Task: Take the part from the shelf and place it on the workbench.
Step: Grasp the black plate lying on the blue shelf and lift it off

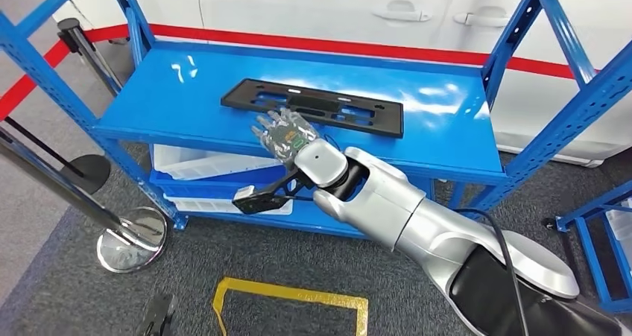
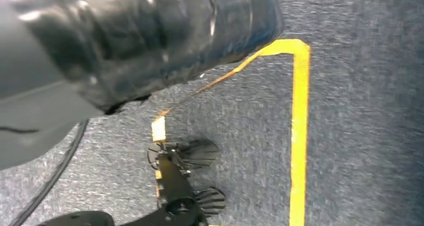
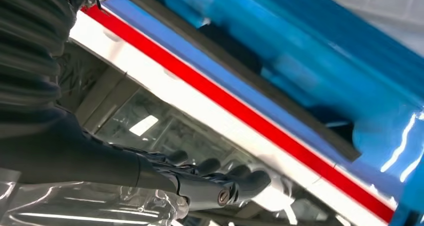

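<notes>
We see a blue shelf (image 1: 171, 101) with a flat top board. On that board lies the part (image 1: 313, 106), a long, flat black piece with holes cut in it. It lies flat, near the middle of the board, with nothing else on the board beside it. On the lower board of the shelf sit white trays (image 1: 195, 165); we cannot tell what is in them.

Our right hand (image 1: 284, 134) reaches up over the front edge of the top board. Its fingers are stretched out and a little apart, and it holds nothing. The fingertips (image 1: 270, 120) are at the near long edge of the part, but we cannot tell if they touch it. In the right wrist view the dark fingers (image 3: 215, 178) lie out straight, and the part (image 3: 240, 80) shows as a long dark strip on the blue board.

We can see our left hand low over the floor.

On the grey floor is a square of yellow tape (image 1: 291, 300).
</notes>
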Robot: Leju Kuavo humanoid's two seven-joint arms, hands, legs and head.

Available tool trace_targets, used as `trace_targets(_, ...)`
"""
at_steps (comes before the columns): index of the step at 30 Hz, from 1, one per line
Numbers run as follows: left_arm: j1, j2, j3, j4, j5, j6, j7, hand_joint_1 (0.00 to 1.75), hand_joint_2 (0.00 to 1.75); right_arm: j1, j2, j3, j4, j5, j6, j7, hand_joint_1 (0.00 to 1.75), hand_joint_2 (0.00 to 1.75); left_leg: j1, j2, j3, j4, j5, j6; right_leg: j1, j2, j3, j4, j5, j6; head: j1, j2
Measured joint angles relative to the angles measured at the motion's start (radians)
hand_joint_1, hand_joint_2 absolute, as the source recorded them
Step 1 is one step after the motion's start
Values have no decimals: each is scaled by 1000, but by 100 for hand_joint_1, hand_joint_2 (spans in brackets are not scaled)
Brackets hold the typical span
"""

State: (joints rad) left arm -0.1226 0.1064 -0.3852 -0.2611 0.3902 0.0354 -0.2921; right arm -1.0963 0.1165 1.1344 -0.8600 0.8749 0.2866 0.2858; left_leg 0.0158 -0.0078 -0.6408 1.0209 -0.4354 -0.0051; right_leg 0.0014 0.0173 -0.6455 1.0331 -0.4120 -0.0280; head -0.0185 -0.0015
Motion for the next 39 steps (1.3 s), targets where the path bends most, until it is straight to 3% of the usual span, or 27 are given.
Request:
trace_targets(3, 0, 0, 0, 0, 2, 2, 1, 0, 0, -2, -1, 0, 12, 1, 10, 21, 0, 175, 6, 1, 14, -8, 8, 17, 1, -2, -13, 42, -34, 14, 1, 0)
trace_targets(6, -1, 0, 0, 1, 5, 2, 1, 0, 0, -4, -3, -1, 33, -4, 35, 61, 0, 175, 4, 2, 25, -10, 3, 28, -2, -6, -98, 226, -116, 22, 3, 0)
trace_targets(7, 0, 0, 0, 1, 5, 1, 1, 0, 0, -3, -5, -1, 43, -8, 41, 74, 0, 175, 2, 2, 26, -10, 2, 30, -2, -6, -124, 272, -127, 22, 3, 0)
trace_targets(8, 1, 0, 0, 1, 6, 0, 1, 0, 0, -2, -8, -1, 53, -12, 45, 86, 0, 175, 2, 1, 27, -9, 0, 31, -3, -6, -132, 283, -121, 21, 3, 0)
trace_targets(9, 2, 0, 0, 1, 6, -3, 1, 0, 0, -2, -11, -2, 64, -15, 48, 98, 0, 175, 1, 0, 29, -9, -1, 31, -2, -6, -122, 256, -97, 18, 3, 0)
trace_targets(11, 4, 0, 0, 1, 4, -10, 0, 0, 0, -5, -14, -5, 84, -19, 54, 113, 0, 175, -2, -1, 33, -8, -5, 29, 1, -6, -58, 123, -31, 6, 3, 0)
trace_targets(13, 3, 0, 0, 1, -1, -14, 0, 0, 0, -11, -14, -8, 104, -21, 60, 118, 0, 175, -5, -2, 33, -6, -9, 22, 6, -7, -5, 19, -1, -1, 2, 0)
trace_targets(16, 3, 1, -3, 1, -4, -13, 0, 0, 0, -16, -13, -11, 138, -26, 63, 129, 0, 175, -5, -1, 32, -8, -11, 8, 8, -8, 9, -6, 1, -6, 2, 0)
trace_targets(18, 4, 3, -5, 1, -4, -12, -1, 0, 0, -19, -14, -13, 158, -33, 66, 144, 0, 175, -3, 0, 22, 19, -31, -2, 4, -8, 17, -16, 4, -13, 0, 0)
trace_targets(21, 5, 4, -8, 1, -5, -12, 0, 0, 0, -25, -13, -14, 186, -38, 74, 164, 0, 175, -1, 2, -58, 184, -107, -15, 1, -9, 23, -21, 4, -20, -4, 0)
trace_targets(23, 10, 4, -13, 2, -8, -14, 1, 0, 0, -22, -14, -15, 207, -44, 69, 176, 0, 175, 0, 2, -102, 258, -117, -21, 2, -8, 24, -19, 1, -21, -3, 0)
trace_targets(24, 12, 3, -16, 2, -9, -14, 2, 0, 0, -20, -14, -17, 216, -48, 65, 182, 0, 175, 1, 2, -98, 241, -96, -22, 1, -7, 24, -17, -1, -21, -3, 0)
trace_targets(26, 14, 3, -18, 2, -11, -14, 3, 0, 0, -19, -16, -20, 229, -53, 55, 192, 0, 175, 3, 2, -44, 120, -30, -21, 0, -5, 25, -10, -7, -16, -3, 0)
trace_targets(28, 12, 3, -21, 2, -12, -14, 3, 0, 0, -20, -19, -24, 241, -54, 49, 202, 0, 175, 0, 2, 6, 18, 2, -12, 2, -3, 22, -3, -13, -7, -4, 0)
trace_targets(30, 13, 3, -23, 2, -13, -15, 3, 0, 0, -20, -24, -29, 251, -55, 48, 208, 0, 175, -5, 1, 17, -2, -2, 2, 5, -3, 21, -2, -16, 2, -4, 0)
trace_targets(33, 17, 4, -28, 2, -18, -16, 2, 0, 0, -24, -35, -37, 263, -62, 46, 212, 0, 175, 0, 1, 31, -11, -6, 22, 5, -5, 14, 19, -33, 21, -2, 0)
trace_targets(35, 17, 5, -31, 2, -20, -16, 0, 0, 0, -30, -44, -39, 268, -67, 43, 215, 0, 175, 2, 2, 43, -16, -12, 33, 1, -8, -35, 116, -71, 29, 0, 0)
trace_targets(37, 19, 8, -34, 3, -21, -17, -1, 0, 0, -32, -51, -39, 272, -71, 41, 215, 0, 175, 1, 2, 55, -16, -21, 39, -3, -8, -111, 241, -107, 33, 1, 0)
trace_targets(38, 20, 8, -36, 4, -21, -18, -1, 0, 0, -31, -54, -40, 275, -73, 41, 215, 0, 175, 1, 2, 62, -16, -27, 39, -4, -8, -135, 272, -105, 33, 1, 0)
trace_targets(39, 23, 8, -39, 5, -21, -19, -2, 0, 0, -30, -57, -42, 277, -74, 40, 215, 0, 175, 1, 1, 70, -16, -33, 38, -4, -8, -141, 265, -83, 32, 2, 0)
